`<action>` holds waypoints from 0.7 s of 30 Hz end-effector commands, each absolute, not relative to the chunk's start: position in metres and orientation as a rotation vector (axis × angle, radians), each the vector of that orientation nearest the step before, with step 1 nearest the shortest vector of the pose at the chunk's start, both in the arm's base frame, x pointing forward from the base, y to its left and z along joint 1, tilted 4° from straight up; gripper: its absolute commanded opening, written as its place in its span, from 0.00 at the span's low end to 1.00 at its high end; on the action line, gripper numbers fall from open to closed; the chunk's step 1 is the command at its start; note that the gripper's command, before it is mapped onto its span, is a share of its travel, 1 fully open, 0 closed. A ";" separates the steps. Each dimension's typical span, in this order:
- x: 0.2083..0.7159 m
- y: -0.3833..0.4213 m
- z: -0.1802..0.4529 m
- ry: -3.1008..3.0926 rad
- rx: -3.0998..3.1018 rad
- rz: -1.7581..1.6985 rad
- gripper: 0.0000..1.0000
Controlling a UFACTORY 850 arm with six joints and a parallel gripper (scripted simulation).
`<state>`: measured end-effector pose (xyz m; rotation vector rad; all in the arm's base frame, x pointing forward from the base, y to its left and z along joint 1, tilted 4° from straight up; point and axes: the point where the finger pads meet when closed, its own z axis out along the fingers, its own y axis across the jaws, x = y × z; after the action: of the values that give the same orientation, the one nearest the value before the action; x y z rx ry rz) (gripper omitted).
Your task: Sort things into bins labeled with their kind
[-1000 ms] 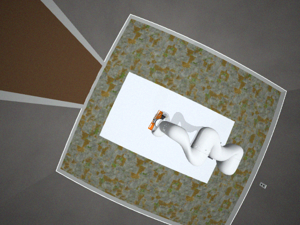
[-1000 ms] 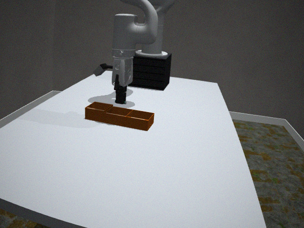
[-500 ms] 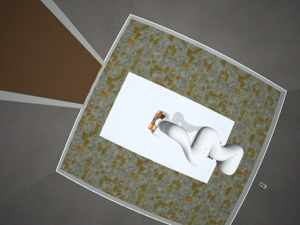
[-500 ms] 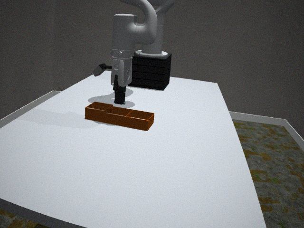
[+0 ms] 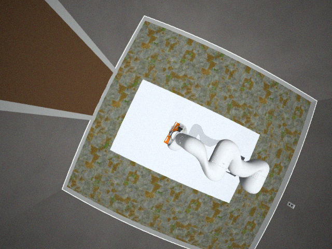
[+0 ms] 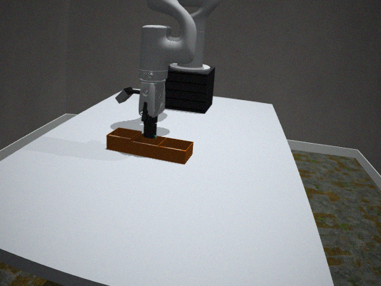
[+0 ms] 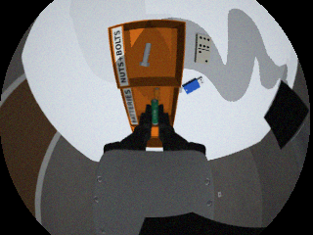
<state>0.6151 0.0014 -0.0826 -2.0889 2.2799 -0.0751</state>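
Note:
An orange row of three bins (image 6: 149, 146) stands mid-table; it also shows in the top view (image 5: 171, 132) and the wrist view (image 7: 152, 72). The far bin is labelled "NUTS & BOLTS" (image 7: 119, 59) and holds a grey bolt (image 7: 147, 54). The label on the bin nearer to me (image 7: 131, 106) reads "BATTERIES". My gripper (image 6: 149, 130) points straight down over the middle bin, fingertips just above its rim. It is shut on a slim green thing (image 7: 155, 113), which hangs over that bin.
A small blue thing (image 7: 192, 85) and a white card with dark dots (image 7: 203, 49) lie on the table just right of the bins. The black arm base (image 6: 189, 89) stands at the far table edge. The wrist camera (image 6: 122, 95) sticks out left.

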 end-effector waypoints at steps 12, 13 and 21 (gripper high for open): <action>0.617 0.002 -0.098 2.278 -2.087 -0.078 0.00; 0.617 0.002 -0.098 2.278 -2.087 -0.078 0.00; 0.617 0.002 -0.098 2.278 -2.087 -0.078 0.23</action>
<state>0.6162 0.0018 -0.0985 -2.0884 2.2793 -0.0761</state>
